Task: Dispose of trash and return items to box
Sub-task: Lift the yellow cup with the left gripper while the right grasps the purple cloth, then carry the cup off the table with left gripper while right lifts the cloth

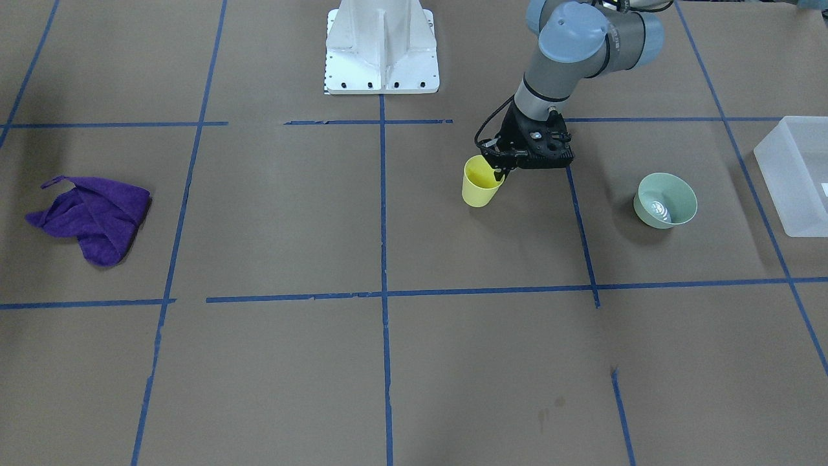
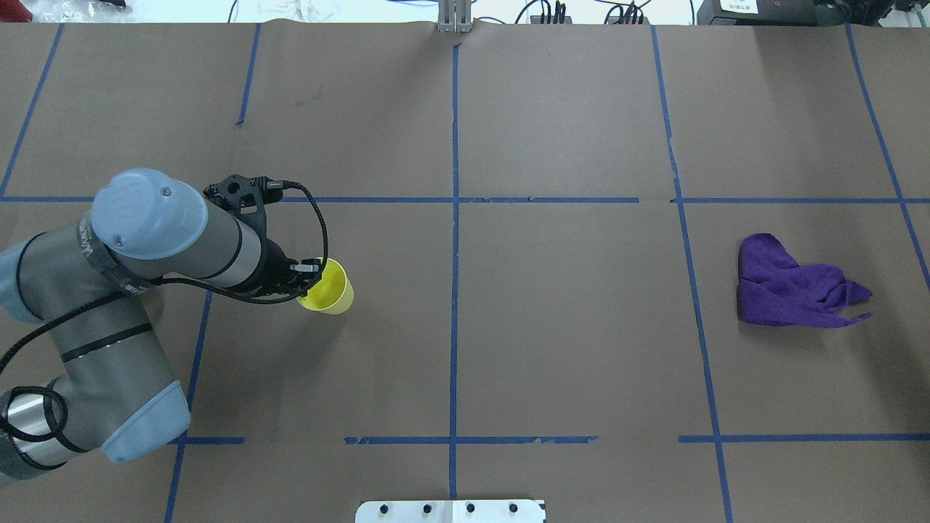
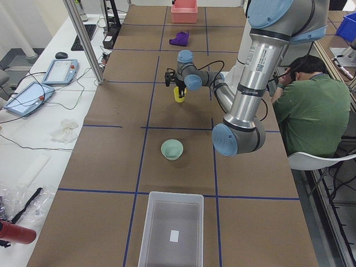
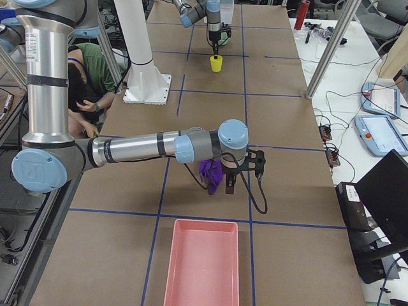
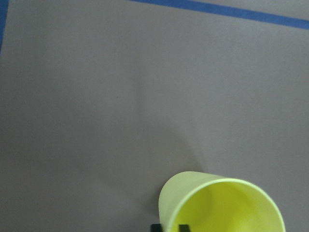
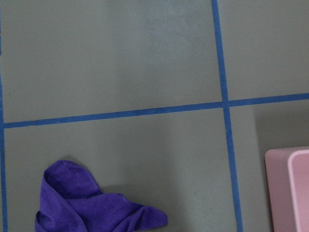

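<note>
The yellow cup (image 5: 221,208) stands upright at the wrist view's bottom edge. The left gripper (image 1: 500,172) straddles its rim, though whether it pinches cannot be told. The green bowl (image 1: 665,200) sits further right, near the box (image 1: 792,175).

Table (image 1: 453,362) is covered w/ matt brown paper, marked off w/ blue tape (image 1: 383,213). Yellow cup (image 1: 480,184) = smooth plastic, soft sheen inside. Mint bowl (image 1: 666,200) is glossy and catches a highlight; I can't call the material. Bin (image 1: 792,175): frosted translucent plastic. Purple cloth (image 1: 90,217): fuzzy, matt. Pedestal (image 1: 381,52) looks like white painted metal. Left arm (image 2: 109,341): satin grey metal tubes w/ pale-blue plastic caps. Left pincer (image 1: 501,173): matt black. Pink tray (image 4: 201,268): smooth plastic.
</note>
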Robot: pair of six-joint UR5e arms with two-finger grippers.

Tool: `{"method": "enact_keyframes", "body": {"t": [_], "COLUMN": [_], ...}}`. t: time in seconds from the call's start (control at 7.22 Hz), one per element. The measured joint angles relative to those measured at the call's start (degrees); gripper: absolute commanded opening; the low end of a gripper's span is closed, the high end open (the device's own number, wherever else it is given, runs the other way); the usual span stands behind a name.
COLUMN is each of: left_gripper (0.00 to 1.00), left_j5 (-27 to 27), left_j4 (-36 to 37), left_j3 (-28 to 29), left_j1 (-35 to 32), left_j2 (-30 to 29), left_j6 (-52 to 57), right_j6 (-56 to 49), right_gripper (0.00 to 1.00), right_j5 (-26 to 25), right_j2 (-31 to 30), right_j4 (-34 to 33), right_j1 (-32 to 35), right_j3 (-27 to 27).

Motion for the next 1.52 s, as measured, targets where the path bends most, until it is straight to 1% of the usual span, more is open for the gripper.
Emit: {"method": "enact_keyframes", "body": {"t": [0.14,0.28,0.55,0.69,0.83,0.97,1.52], "left_gripper": [0.0,0.0,0.0,0.0,0.0,0.0,0.0], "left_j5": [-2.0,-3.2,-4.2,-4.2,-4.3,-4.3,-5.5], "left_j4": [0.4,1.5,3.6,4.4,5.9,7.7,9.1], "left_j3": [-0.6,-1.2,-2.5,-2.8,-3.0,-3.3,-3.7], "left_j1": [-2.9,-5.8,-9.9,-12.5,-15.2,-17.7,-24.1], "left_j2": [-0.1,-0.2,-0.1,0.1,0.2,0.7,3.8], "left_j6": [0.1,0.3,3.4,6.7,10.8,15.5,28.8], "right_j6": [6.3,13.4,28.5,34.4,37.1,38.1,37.8], "right_gripper": [1.0,1.0,1.0,1.0,1.0,1.0,1.0], "right_j5": [-0.8,-2.8,-9.2,-13.0,-15.9,-17.6,-18.7], "right_j2": [-0.4,-1.0,-2.7,-3.3,-3.8,-4.4,-8.2], "right_j4": [4.3,10.2,22.6,26.8,28.6,29.3,29.2], "right_j1": [-3.4,-7.8,-19.0,-25.0,-29.6,-32.7,-38.7], "right_j3": [0.1,0.1,-0.1,-0.1,-0.1,0.0,1.9]}}
